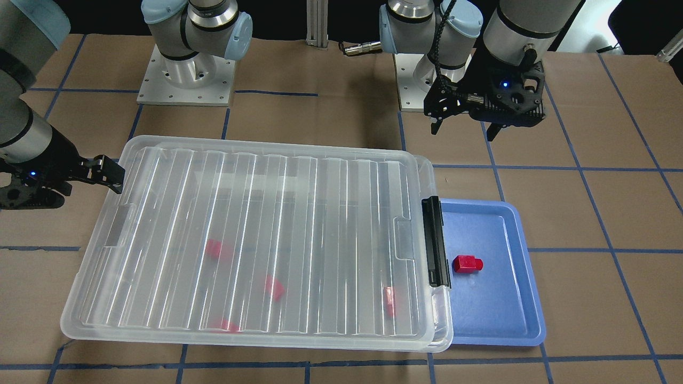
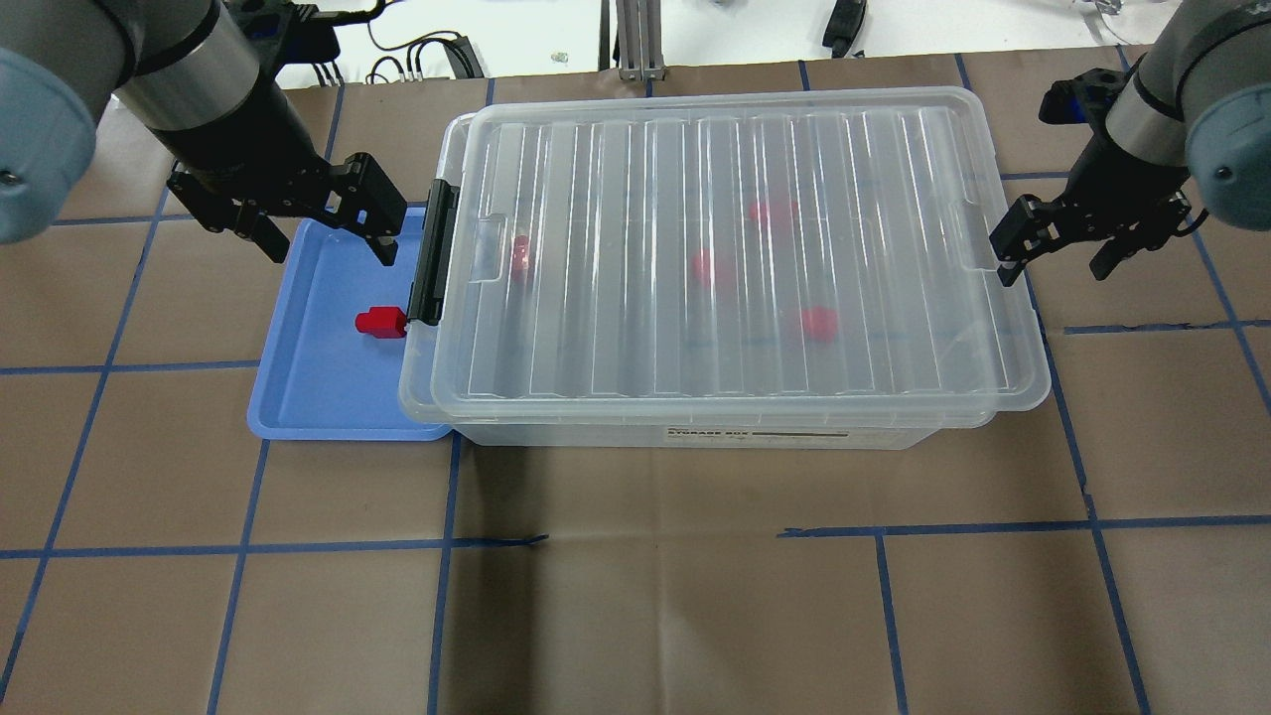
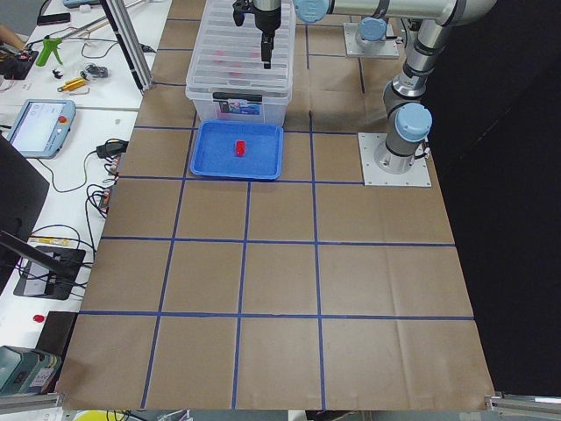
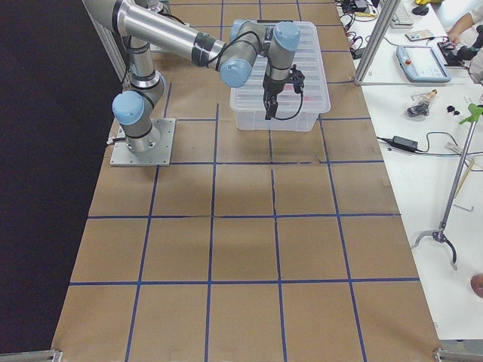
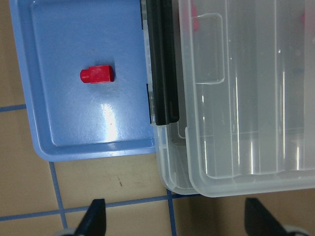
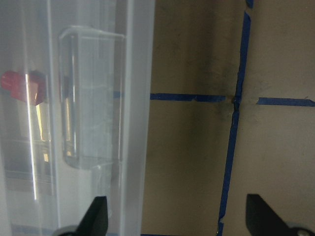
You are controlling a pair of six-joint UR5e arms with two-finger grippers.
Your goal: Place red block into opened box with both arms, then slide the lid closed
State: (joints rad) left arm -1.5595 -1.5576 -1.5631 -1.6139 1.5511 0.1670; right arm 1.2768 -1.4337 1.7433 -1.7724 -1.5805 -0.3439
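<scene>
A red block (image 1: 468, 264) (image 2: 380, 322) (image 5: 97, 74) lies on its side in a blue tray (image 1: 496, 314) (image 2: 318, 397). The ribbed lid (image 1: 256, 240) (image 2: 725, 248) covers nearly all of the clear box (image 2: 695, 435), leaving a thin strip bare at the black latch bar (image 1: 435, 240) (image 2: 434, 253). Several red blocks (image 2: 710, 266) show blurred through the lid. My left gripper (image 1: 464, 130) (image 2: 328, 223) (image 5: 177, 221) hangs open and empty over the tray's far side. Beside the lid's other short end, my right gripper (image 1: 74, 186) (image 2: 1053, 268) (image 6: 177, 221) is open and empty.
The tray butts against the box's latch end. Brown paper with blue tape lines (image 2: 635, 536) covers the table. Both arm bases (image 1: 187, 74) stand behind the box. A side bench (image 3: 44, 123) holds tools and cables.
</scene>
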